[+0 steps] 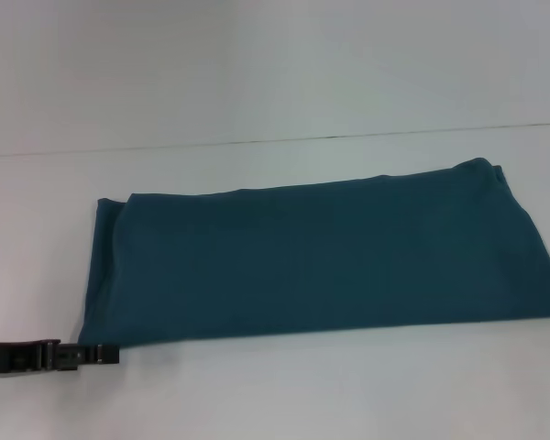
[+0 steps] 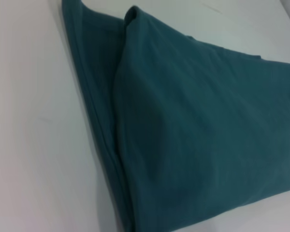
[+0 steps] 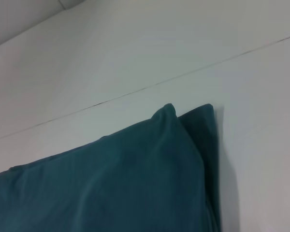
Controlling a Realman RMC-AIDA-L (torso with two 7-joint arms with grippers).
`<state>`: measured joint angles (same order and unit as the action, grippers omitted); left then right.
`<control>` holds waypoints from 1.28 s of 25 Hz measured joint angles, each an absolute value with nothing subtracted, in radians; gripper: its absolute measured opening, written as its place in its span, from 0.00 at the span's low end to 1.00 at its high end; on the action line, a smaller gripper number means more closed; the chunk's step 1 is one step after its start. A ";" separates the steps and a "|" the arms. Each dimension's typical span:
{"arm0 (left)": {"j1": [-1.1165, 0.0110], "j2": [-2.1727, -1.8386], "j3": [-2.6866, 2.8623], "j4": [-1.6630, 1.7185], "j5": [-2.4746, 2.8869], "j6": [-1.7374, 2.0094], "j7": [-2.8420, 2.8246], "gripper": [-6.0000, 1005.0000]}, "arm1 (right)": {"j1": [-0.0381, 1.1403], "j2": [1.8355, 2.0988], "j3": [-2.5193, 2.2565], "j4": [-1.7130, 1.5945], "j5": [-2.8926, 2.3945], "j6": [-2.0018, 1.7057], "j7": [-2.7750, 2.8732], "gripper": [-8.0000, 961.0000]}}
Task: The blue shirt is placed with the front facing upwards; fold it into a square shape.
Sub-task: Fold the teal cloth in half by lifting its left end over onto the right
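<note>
Blue shirt [image 1: 321, 261] lies as a long band across our tabletop [image 1: 257, 394], left claw [image 1: 105, 353] just off its near-left corner, opening unreadable.

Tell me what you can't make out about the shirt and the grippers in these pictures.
- Blue shirt: head view cuts off its right end; lettering hidden, only plain fabric faces up.
- Left gripper: head view shows it near the shirt's near-left corner; too small to judge its fingers.
- Right gripper: appears in no view.
</note>
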<state>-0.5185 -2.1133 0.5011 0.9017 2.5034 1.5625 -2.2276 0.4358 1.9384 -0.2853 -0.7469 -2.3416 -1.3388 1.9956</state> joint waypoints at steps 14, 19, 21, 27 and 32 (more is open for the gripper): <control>-0.555 -2.106 0.560 0.866 2.524 1.520 -2.303 0.90 | 0.445 1.940 -0.291 -0.742 -2.347 -1.339 1.996 0.84; -0.560 -2.104 0.566 0.865 2.541 1.526 -2.323 0.90 | 0.445 1.937 -0.291 -0.741 -2.347 -1.339 1.996 0.84; -0.562 -2.103 0.567 0.865 2.543 1.528 -2.328 0.90 | 0.445 1.936 -0.291 -0.741 -2.347 -1.338 1.996 0.84; -0.576 -2.101 0.569 0.863 2.574 1.519 -2.344 0.90 | 0.445 1.936 -0.292 -0.741 -2.347 -1.338 1.996 0.84; -0.587 -2.100 0.569 0.854 2.580 1.507 -2.344 0.90 | 0.445 1.935 -0.289 -0.741 -2.347 -1.338 1.996 0.84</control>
<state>-0.5871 -2.0999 0.5691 0.8538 2.5795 1.5071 -2.3444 0.4448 1.9355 -0.2890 -0.7409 -2.3469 -1.3376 1.9961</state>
